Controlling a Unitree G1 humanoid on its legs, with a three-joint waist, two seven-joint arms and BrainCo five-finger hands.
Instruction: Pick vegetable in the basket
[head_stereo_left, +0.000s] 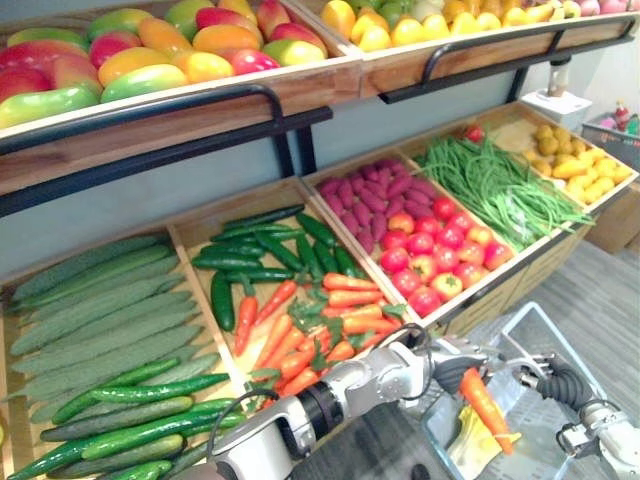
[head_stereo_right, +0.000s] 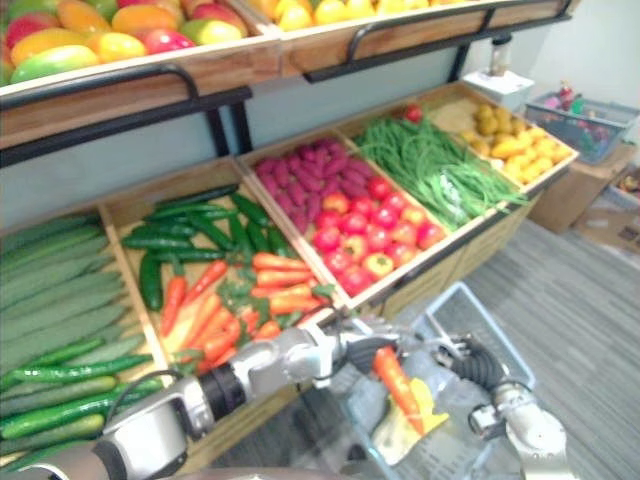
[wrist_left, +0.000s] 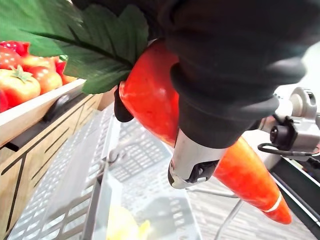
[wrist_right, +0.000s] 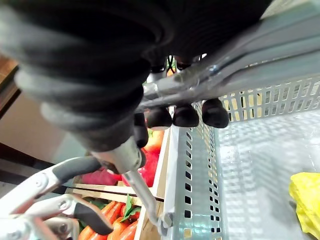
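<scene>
My left hand (head_stereo_left: 445, 368) is nearest, low in front, fingers clamped on a carrot (head_stereo_left: 485, 405) that hangs tip-down over the basket (head_stereo_left: 548, 325). A yellow thing (head_stereo_left: 470, 447) lies inside. My right hand (head_stereo_left: 560, 385) holds the basket's handle. Left wrist view: carrot gripped by its thick end, green leaf (wrist_left: 100, 45) at that end, basket floor under it, tomatoes (wrist_left: 20, 82) beyond the basket. Right wrist view: fingers (wrist_right: 186, 116) hooked round the handle (wrist_right: 220, 67), carrying the basket. Step in hand, I'd say: drop-off. I'd lower tip-first till it's below the rim, clear of the wall, hold the basket level, then let go.
</scene>
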